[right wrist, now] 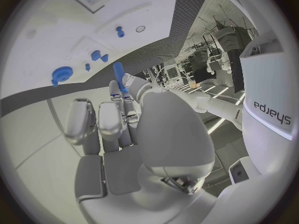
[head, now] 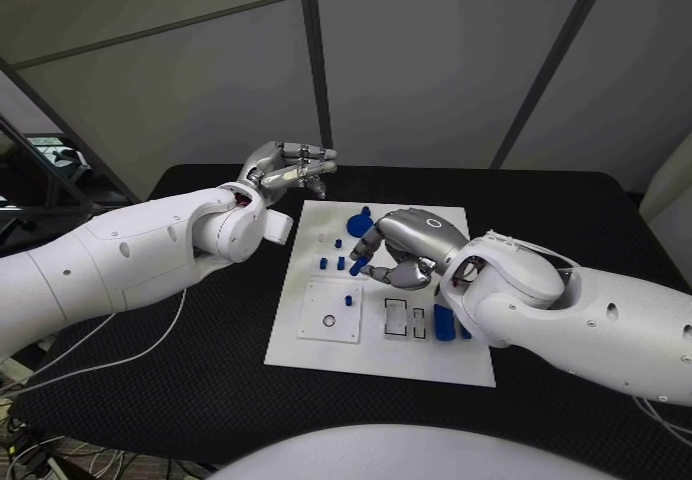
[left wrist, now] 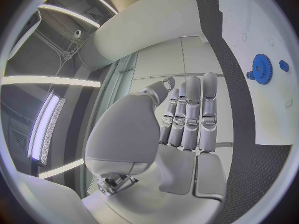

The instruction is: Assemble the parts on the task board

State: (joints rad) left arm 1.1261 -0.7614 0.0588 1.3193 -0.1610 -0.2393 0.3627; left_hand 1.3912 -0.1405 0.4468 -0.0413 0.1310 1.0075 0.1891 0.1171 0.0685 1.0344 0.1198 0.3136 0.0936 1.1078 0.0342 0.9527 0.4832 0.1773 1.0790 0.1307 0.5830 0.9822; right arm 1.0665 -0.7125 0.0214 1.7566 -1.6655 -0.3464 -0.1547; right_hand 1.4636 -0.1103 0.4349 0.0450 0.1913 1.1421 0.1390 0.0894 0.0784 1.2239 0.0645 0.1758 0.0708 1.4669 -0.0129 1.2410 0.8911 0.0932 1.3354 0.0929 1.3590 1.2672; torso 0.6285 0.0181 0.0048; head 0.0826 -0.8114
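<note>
The white task board lies in the middle of the black table, its long side running away from the robot. On its near half sits a small white square plate with a round hole and a tiny blue peg standing in it; just beside that are two rectangular cut-outs, and next to them a blue block close against the right wrist. Above the middle of the board hangs the right hand, fingers curled downward and pinching a slim blue rod; in the right wrist view the rod stands out straight from between the thumb and fingertips, pointing toward the board. A few small blue pieces lie on the board just beside that hand, on its left-arm side, just beyond the near plate. Farther back, near the board's far edge, rests a blue gear, which also shows as a toothed disc in the left wrist view. Beyond the board's far left corner, over bare table, the left hand hovers with nothing in it, its fingers stretched out side by side and close together rather than curled.
</note>
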